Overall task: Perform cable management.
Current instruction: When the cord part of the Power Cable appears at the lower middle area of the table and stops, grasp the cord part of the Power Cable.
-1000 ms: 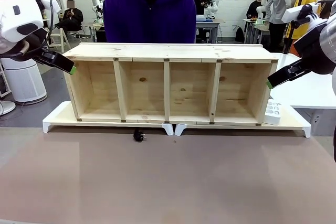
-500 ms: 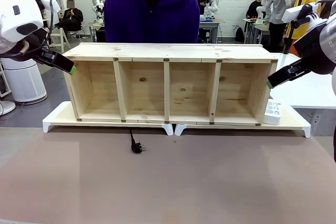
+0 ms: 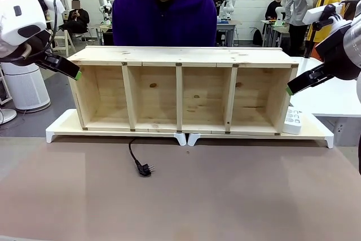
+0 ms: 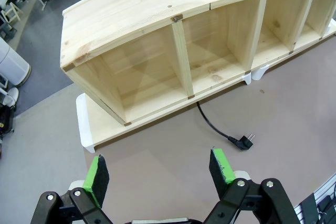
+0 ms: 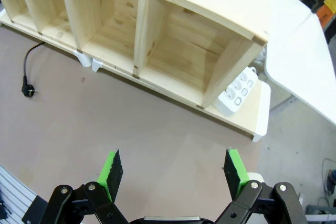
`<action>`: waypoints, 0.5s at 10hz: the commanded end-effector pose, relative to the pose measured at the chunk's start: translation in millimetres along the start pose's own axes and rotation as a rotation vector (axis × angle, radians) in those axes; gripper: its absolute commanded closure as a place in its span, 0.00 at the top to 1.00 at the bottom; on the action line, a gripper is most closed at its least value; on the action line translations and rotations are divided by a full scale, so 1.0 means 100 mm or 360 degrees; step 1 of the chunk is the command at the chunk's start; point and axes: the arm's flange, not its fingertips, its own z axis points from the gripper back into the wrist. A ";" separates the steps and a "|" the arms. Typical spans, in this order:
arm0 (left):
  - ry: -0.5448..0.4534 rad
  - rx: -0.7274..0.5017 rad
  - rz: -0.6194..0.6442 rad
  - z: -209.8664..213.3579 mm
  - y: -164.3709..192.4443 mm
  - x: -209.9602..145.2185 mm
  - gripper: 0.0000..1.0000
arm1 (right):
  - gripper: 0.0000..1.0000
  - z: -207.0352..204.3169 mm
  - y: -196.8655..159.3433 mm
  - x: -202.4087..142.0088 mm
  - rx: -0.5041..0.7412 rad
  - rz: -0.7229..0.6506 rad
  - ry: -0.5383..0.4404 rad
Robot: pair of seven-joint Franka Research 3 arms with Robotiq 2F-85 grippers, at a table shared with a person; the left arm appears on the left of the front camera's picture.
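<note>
The cable (image 3: 133, 155) is a thin black cord coming out from under the white base near the middle and ending in a round black plug (image 3: 145, 169) on the brown tabletop; the left wrist view has the cable (image 4: 212, 125) and plug (image 4: 244, 141), the right wrist view the plug (image 5: 27, 91). The white power strip (image 3: 293, 121) leans at the shelf's right end, also seen as the power strip (image 5: 237, 92). My left gripper (image 3: 72, 70) hovers open high at the shelf's left end, its own view showing the left gripper (image 4: 160, 170). My right gripper (image 3: 293, 87) hangs open at the right end, as the right gripper (image 5: 174, 172) shows.
A long wooden shelf (image 3: 181, 55) with several open compartments lies on white base boards (image 3: 56, 129) across the table. A person in a purple hoodie (image 3: 161, 18) stands behind it. A white table (image 3: 333, 97) is at the right.
The plug and cord have slid out from under the shelf's base toward me across the tabletop. Both arms have stayed still with open jaws.
</note>
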 end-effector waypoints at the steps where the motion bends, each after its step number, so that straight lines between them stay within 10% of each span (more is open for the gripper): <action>1: -0.0021 0.0004 -0.0023 -0.02 0.00 0.02 1.00 | 1.00 0.00 -0.01 0.00 0.0001 0.0008 -0.0006; 5: -0.0021 0.0004 -0.0023 -0.02 0.00 0.02 1.00 | 1.00 0.00 -0.01 0.00 0.0001 0.0008 -0.0006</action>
